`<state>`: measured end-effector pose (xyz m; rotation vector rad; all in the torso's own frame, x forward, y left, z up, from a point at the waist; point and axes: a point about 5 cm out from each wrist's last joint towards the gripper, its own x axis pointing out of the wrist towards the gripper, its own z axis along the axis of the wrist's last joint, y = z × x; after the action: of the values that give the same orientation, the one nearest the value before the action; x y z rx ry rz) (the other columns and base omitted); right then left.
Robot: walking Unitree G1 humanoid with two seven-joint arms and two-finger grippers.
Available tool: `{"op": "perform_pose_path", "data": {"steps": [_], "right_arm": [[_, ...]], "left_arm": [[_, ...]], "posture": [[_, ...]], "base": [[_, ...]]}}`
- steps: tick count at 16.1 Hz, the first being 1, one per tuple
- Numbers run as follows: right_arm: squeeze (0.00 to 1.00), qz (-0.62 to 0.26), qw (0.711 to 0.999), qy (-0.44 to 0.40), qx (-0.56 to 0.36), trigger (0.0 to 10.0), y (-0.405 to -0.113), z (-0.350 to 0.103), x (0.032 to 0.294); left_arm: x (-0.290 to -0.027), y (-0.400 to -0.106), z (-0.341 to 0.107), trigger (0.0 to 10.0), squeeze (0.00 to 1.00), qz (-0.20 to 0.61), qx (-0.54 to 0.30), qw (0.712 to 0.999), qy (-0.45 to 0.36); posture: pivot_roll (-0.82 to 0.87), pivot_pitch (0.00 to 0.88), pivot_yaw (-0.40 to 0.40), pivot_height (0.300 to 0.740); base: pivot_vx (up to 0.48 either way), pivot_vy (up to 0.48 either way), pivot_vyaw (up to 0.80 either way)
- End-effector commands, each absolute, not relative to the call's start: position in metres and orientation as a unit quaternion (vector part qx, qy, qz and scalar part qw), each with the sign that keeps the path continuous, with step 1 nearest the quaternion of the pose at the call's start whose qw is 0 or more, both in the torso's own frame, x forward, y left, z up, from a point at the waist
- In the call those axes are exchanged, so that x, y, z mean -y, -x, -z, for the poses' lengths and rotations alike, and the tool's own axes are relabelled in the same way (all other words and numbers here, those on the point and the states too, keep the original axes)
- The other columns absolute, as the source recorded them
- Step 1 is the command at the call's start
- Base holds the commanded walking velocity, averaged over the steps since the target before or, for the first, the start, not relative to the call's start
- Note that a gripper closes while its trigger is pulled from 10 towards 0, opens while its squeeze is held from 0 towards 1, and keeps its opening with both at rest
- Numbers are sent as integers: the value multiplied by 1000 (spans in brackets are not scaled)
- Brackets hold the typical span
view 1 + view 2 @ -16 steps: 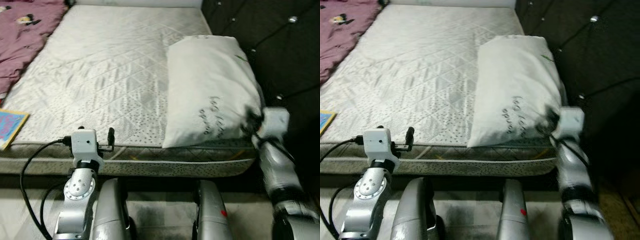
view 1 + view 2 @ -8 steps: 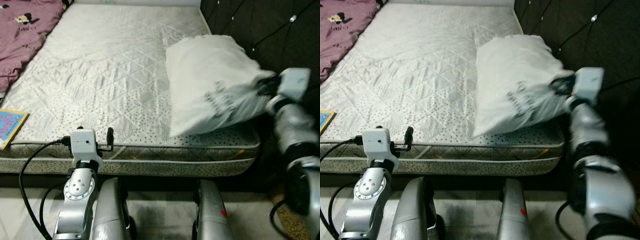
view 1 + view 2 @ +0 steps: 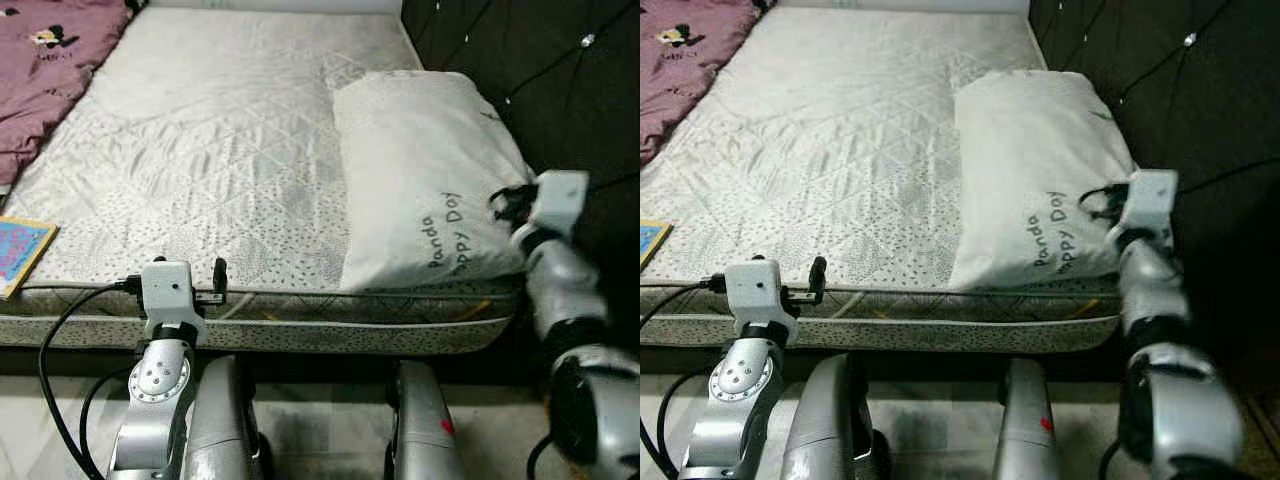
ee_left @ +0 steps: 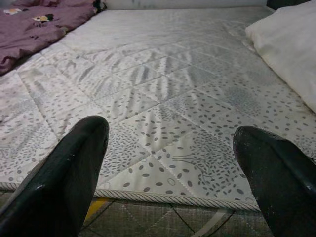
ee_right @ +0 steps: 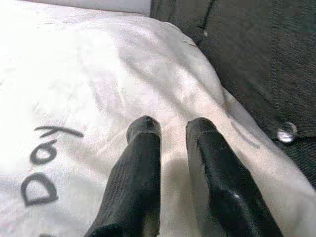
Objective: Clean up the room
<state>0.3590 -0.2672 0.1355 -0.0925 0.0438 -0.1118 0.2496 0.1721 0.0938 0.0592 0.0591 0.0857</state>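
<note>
Quilted grey-white mattress (image 3: pixel 220 160) fills most of the scene, with a dark tufted headboard (image 3: pixel 560 90) along its right side. On the mattress's right part, against the headboard, lies a white pillow (image 3: pixel 425 170) printed with "Panda Happy Day". The right gripper (image 5: pixel 170 131) is at the pillow's near right corner, its two black fingers (image 5: pixel 143 148) narrow, almost together, over the fabric with nothing held between them. The left gripper (image 4: pixel 170 143) hovers at the mattress's near edge, well left of the pillow, spread wide and holding nothing. A purple blanket (image 3: pixel 45 70) covers the far left corner, and a colourful book (image 3: pixel 20 255) lies at the left near edge.
</note>
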Motion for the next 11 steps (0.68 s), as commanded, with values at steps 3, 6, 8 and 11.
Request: {"op": "perform_pose_path", "data": {"steps": [3, 6, 8, 11], "right_arm": [[1000, 49, 993, 110, 18, 10000, -354, -143, 262], [1000, 44, 993, 84, 65, 10000, -343, -151, 246], [1000, 12, 996, 52, 66, 10000, -340, -147, 223], [1000, -24, 1000, 2, -7, 10000, -344, -117, 189]], "left_arm": [[-170, -255, -93, 10000, 0, -32, -34, 998, -37], [-170, -256, -96, 10000, 0, -34, -24, 999, -32], [-168, -258, -97, 10000, 0, -31, -20, 999, -29], [-166, -262, -96, 10000, 0, -29, -19, 999, -28]], "posture": [[-25, 14, 17, 549], [-33, 0, 17, 549], [-35, 0, 18, 549], [-33, 0, 17, 549]], "base": [[0, 0, 0], [0, 0, 0], [0, 0, 0], [0, 0, 0]]}}
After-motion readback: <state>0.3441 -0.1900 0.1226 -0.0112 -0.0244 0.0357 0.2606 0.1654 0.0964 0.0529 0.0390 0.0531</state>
